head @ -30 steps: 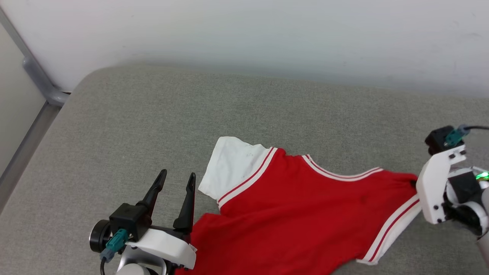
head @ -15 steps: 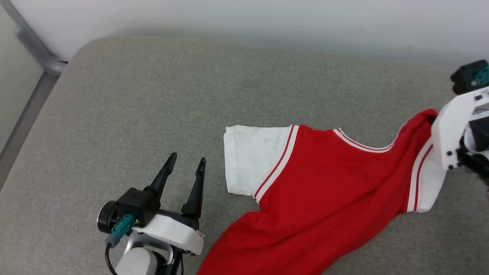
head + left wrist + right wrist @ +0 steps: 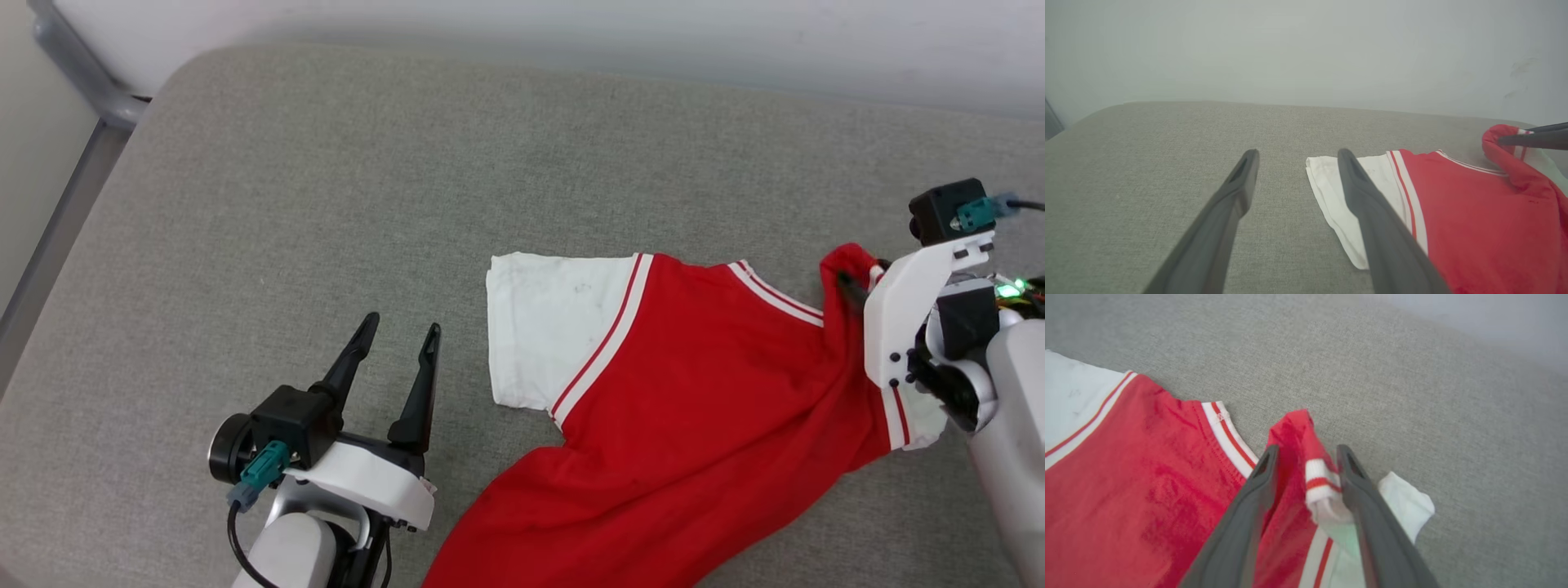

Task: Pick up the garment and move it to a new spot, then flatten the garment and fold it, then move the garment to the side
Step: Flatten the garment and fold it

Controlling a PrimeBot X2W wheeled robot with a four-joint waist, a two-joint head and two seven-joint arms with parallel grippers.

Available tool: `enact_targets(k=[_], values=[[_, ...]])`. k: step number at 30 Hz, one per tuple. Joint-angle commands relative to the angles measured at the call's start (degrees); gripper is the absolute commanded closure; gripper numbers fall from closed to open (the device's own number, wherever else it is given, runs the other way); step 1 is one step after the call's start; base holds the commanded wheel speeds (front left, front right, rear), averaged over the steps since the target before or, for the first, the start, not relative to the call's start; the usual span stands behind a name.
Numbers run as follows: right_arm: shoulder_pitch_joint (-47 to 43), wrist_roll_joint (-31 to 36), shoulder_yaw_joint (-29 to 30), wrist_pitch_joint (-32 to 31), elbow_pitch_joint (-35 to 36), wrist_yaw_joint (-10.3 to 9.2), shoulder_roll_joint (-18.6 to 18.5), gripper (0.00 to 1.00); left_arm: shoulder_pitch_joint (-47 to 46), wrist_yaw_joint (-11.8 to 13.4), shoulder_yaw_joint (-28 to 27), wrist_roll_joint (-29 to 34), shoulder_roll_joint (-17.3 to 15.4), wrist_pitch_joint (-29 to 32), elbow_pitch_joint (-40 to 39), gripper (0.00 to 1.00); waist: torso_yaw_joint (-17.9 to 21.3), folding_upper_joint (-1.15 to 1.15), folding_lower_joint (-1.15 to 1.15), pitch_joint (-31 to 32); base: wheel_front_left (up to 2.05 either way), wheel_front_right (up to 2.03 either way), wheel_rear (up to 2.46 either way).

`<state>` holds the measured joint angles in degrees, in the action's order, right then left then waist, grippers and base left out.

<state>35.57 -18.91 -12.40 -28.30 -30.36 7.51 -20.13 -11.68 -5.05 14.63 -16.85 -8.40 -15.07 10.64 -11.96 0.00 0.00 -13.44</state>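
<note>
The garment [image 3: 694, 408] lies spread on a grey padded surface [image 3: 326, 204], red body flat and plain side up. One shoulder is drawn up into a bunched peak at the right tool [image 3: 1306, 453]. That tool's two dark fingers [image 3: 1372, 506] stand parted. The raised fold of red cloth and red-white stripe trim sits between them, leaning against one finger, and a crumpled white sleeve end [image 3: 1404, 506] pokes out just beyond that finger. From the right tool the red body runs away toward the left tool, and the striped neckline dips just beside the raised fold.

The other white sleeve [image 3: 555, 327] lies flat at the garment's far end from the right tool, near the left tool [image 3: 402, 325] but not touching it. The left tool is spread wide with nothing in it, hovering over bare grey fabric just beside that sleeve, its fingers pointing toward the pale wall [image 3: 571, 33]. Beyond the left tool, on the side away from the garment, a grey metal rail [image 3: 82, 73] runs past the surface's rounded corner.
</note>
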Motion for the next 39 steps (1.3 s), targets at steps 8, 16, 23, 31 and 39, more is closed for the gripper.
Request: enact_targets(k=[8,16,23,31,39], values=[[-5.08,1.95,3.32,18.05,0.54,-0.05,2.01,0.00,2.34,-0.07,-1.43,0.97,-0.01,-0.12,1.17,0.00,2.74,0.00,0.00,5.31,0.00,0.00,0.00],[-14.16,6.64,9.91,29.48,5.87,-0.04,6.12,0.00,5.28,1.34,-2.87,0.90,-0.74,-0.12,1.67,0.00,4.91,0.00,0.00,10.48,0.00,0.00,0.00],[-25.81,10.24,14.88,30.79,15.64,-0.04,9.97,0.00,8.69,2.82,-3.89,0.33,-1.61,0.13,1.95,0.00,6.37,0.00,0.00,14.39,0.00,0.00,0.00],[-37.62,12.05,18.75,27.69,29.27,-0.04,14.92,0.00,11.09,4.03,-4.67,-0.21,-2.73,0.94,1.13,0.00,7.71,0.00,0.00,15.71,0.00,0.00,0.00],[-44.67,12.13,19.15,25.12,38.41,-0.03,17.06,0.00,11.25,4.53,-4.49,-0.07,-3.66,1.94,0.52,0.00,8.94,0.00,0.00,15.96,0.00,0.00,0.00]])
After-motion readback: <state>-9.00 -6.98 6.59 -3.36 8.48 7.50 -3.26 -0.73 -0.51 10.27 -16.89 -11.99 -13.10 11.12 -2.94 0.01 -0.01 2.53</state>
